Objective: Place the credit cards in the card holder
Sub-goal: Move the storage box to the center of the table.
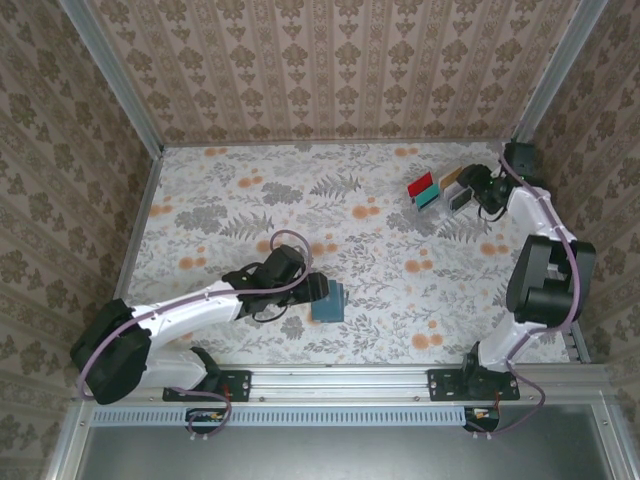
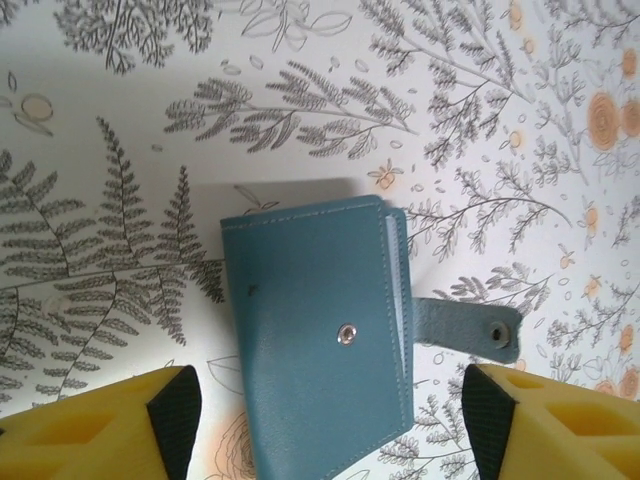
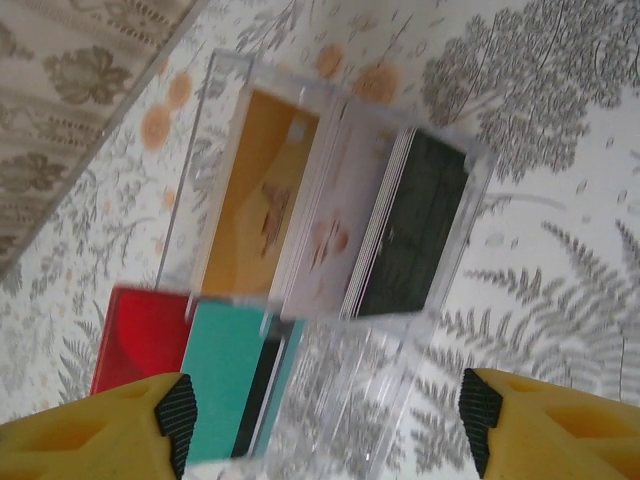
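I am reading no brand or word anywhere: the print on the white card [image 3: 330, 225] is blurring into reddish smudges, and the wallet [image 2: 310, 330] is showing only a plain metal stud [image 2: 347, 334] on its teal cover.

The wallet [image 1: 328, 300] is lying folded shut on the floral table [image 1: 300, 200], near the middle of the near side. Its strap [image 2: 465, 328] is sticking out sideways, unfastened, and pale layers are showing along that edge. My left pincer [image 2: 330, 420] is hanging over it released, with the yellow fingers [image 2: 100, 430] standing wide on either side and touching nothing.

The cards are sitting by the far right corner in a clear rack [image 3: 205, 130]. A tan card [image 3: 250, 190], the white one and a dark stack [image 3: 410, 230] are standing side by side in it. A red card [image 3: 140, 335] and a teal card [image 3: 225, 370] with a dark stripe are leaning at the rack's left side; whether they are sitting in a compartment I cannot tell. My right pincer [image 3: 325, 420] is hovering over the rack released, gripping no card.

Patterned walls [image 1: 330, 60] are closing in the table on three sides, and the rack [image 1: 445, 190] is standing close to the right one.

My left arm is stretching low from its base towards the centre, left pincer [image 1: 318, 290] just beside the wallet. My right arm is rising, folding at the elbow and reaching back, right pincer [image 1: 462, 190] at the rack
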